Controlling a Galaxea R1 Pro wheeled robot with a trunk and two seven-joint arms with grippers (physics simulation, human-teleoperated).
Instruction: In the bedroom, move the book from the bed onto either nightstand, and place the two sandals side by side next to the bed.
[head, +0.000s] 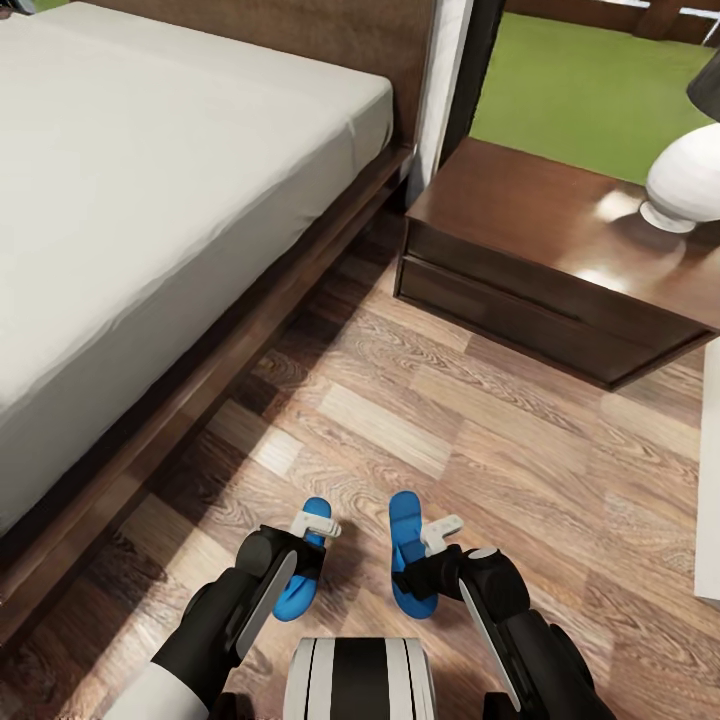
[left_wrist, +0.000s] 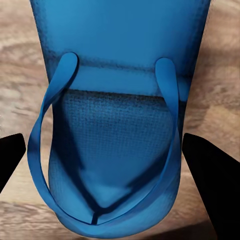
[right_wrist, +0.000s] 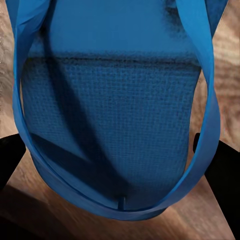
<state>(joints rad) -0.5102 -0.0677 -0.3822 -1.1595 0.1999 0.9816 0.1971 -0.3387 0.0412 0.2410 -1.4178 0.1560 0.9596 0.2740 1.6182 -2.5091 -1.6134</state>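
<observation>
The left gripper stands wide open, its dark fingers either side of a bright blue thin-soled flip-flop, holding it. The right gripper is likewise spread, straddling the second bright blue flip-flop, and I judge that it holds this one too, though its fingers sit closer to that sandal's strap.

The head view shows both sandals held above the brown wood-plank floor, roughly parallel and near each other, the left one in the left gripper and the right one in the right gripper. The large low bed with a dark wooden frame and off-white mattress lies to the left, a stretch of floor away; the glossy reddish-brown nightstand with a white round lamp base stands ahead to the right.

The risk, as I judge it, is in withdrawing: a finger could snag a thong strap and drag a sandal askew, spoiling the pairing. Any nudge after they are set down could also slide a thin sole across the smooth planks.

The wrist views reveal strap clearance and finger spread; the head view alone gives the sandals' spacing and their relation to the bed. The book cannot be placed from these views.
</observation>
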